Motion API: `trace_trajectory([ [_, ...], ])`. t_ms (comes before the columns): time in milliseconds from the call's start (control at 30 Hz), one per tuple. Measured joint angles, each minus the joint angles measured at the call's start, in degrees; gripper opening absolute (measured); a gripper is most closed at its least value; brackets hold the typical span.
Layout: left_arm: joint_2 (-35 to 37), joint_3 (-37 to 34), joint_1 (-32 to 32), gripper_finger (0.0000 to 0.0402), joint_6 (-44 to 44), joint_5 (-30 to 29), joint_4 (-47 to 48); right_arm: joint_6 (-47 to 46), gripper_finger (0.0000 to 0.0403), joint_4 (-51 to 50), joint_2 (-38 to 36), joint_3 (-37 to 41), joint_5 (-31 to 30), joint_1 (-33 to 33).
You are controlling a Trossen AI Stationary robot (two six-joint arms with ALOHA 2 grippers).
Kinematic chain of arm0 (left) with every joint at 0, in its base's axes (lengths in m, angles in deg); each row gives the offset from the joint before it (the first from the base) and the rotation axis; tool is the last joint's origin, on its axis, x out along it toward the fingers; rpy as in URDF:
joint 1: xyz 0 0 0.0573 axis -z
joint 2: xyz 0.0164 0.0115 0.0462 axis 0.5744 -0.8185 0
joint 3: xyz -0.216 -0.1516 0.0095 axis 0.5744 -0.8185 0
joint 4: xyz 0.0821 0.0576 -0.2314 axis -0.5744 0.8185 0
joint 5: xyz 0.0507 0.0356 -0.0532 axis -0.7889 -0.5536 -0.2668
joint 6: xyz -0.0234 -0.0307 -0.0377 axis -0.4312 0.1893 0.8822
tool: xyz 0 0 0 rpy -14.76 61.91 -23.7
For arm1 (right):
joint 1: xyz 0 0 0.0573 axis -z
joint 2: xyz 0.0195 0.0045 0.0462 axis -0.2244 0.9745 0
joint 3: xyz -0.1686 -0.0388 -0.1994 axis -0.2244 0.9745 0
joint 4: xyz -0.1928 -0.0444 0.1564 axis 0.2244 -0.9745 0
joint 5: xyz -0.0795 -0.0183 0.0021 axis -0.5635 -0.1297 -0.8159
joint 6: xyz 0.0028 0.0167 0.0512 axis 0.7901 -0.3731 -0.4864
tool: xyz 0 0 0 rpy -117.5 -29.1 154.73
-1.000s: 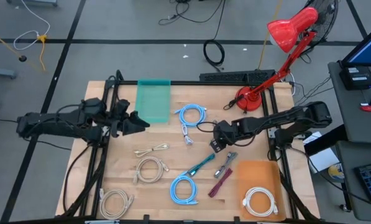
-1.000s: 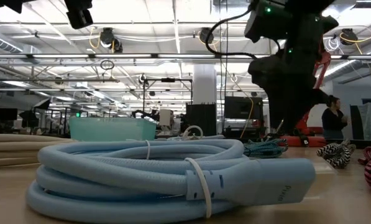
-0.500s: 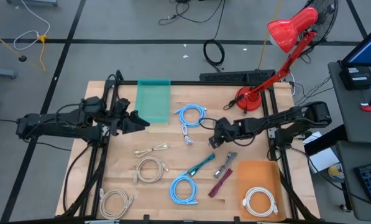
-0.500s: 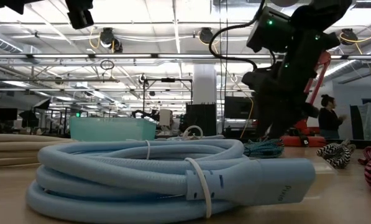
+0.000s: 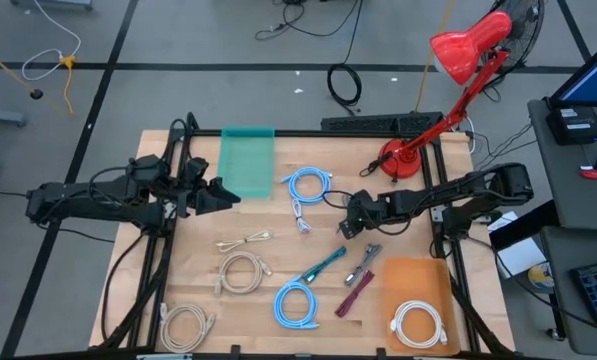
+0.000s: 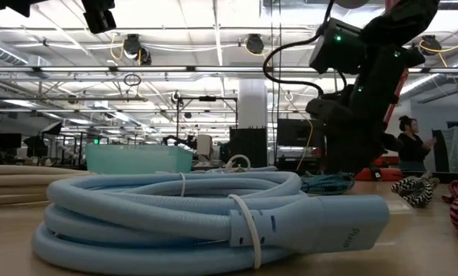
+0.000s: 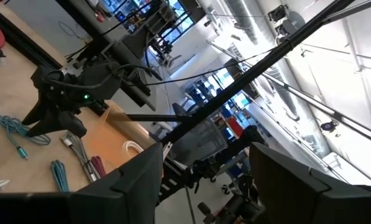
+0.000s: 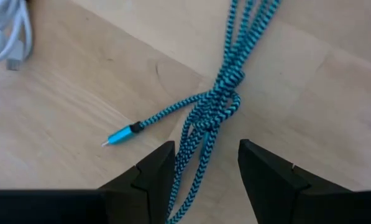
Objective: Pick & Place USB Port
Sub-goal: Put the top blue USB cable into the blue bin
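Descent is the step in hand, judged from the right gripper [image 5: 348,226], which hangs over the middle of the wooden table [image 5: 418,330] with its two dark fingers [image 8: 153,174] parted and nothing between them. In the right wrist view the teal-and-black braided USB cable [image 8: 217,99], knotted on itself midway and ending in a bright blue metal plug [image 8: 118,137], lies flat on the wood right ahead of that gap; seen from above, the same cable [image 5: 321,267] is mostly hidden under the right gripper. For a clean pick, the jaws are best brought straight down astride the knot, where the strands are bunched thickest, and closed only once both fingers reach the wood, so that no loose strand is left outside. The orange flat tray [image 5: 415,277] at the front right corner is the likelier goal, though the translucent green bin [image 5: 247,160] at the back edge cannot be ruled out. The left gripper [image 5: 221,196] waits near the left edge beside that bin, fingers wide and empty. Faint lettering shows on the pale blue coiled cable's connector [image 6: 344,222], too small to be read.
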Motion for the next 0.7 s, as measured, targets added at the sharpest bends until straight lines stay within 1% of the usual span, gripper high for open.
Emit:
trace_trajectory([
  [100,0.0,0.0,0.0,0.0244,-0.2,0.0,0.0,-1.7,0.0164,0.1,0.0,0.6,0.9,0.1],
  [200,0.0,0.0,0.0,0.0244,-0.2,-0.1,0.0,-2.6,0.014,0.3,0.6,0.8,0.9,0.1],
  [300,0.0,0.0,0.0,0.0244,-0.2,-0.2,0.0,-2.8,0.009,0.9,1.4,0.8,2.2,0.1],
  [400,0.0,0.0,0.0,0.0244,-0.3,-0.5,0.0,-1.9,0.0026,4.3,2.6,0.8,4.1,0.1],
  [433,0.0,0.0,0.0,0.0244,-0.3,-0.6,0.0,-1.6,0.0018,5.8,2.7,0.8,4.4,0.1],
  [567,0.0,0.0,0.0,0.0244,-0.4,-2.3,-0.8,-3.2,0.0016,9.9,2.7,-0.1,4.5,0.0],
  [700,0.1,0.0,-0.1,0.0243,-0.3,-2.6,-4.2,-0.6,0.0013,13.8,0.4,-5.1,4.2,0.0],
])
